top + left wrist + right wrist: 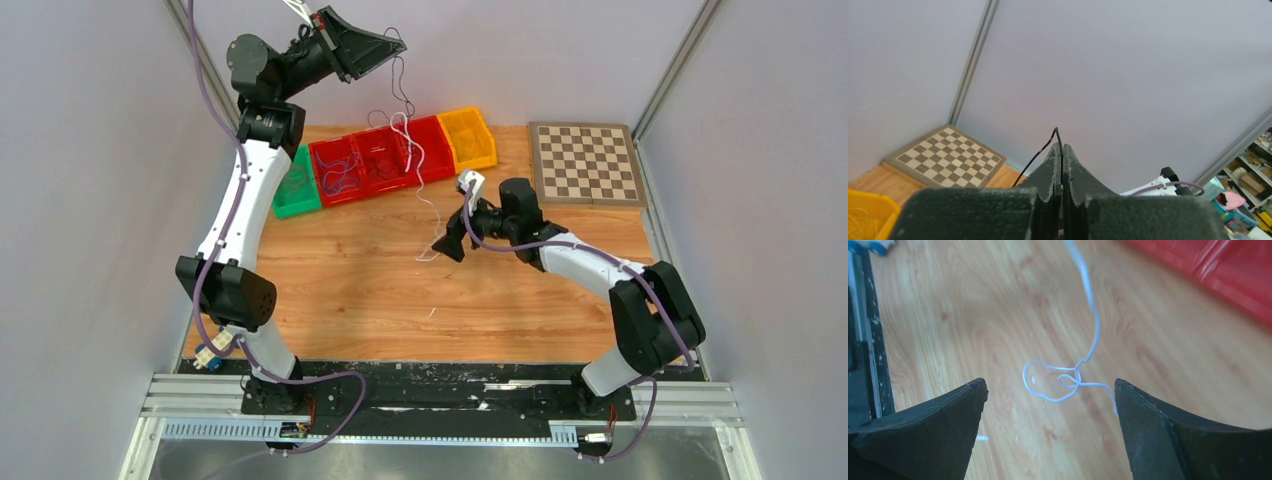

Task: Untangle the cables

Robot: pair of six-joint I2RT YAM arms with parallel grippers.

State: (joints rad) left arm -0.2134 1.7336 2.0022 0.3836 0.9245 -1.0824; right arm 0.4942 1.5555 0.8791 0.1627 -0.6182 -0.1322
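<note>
Cables run from the table up over the red bins to the left gripper, held high. Its jaws are pressed together, pinching 1 black cable. The right gripper is spread wide and empty, low over the white cable. Recommendation: centre on the small knot, close squarely, then draw away slowly. A snatch would likely tighten it.
</note>
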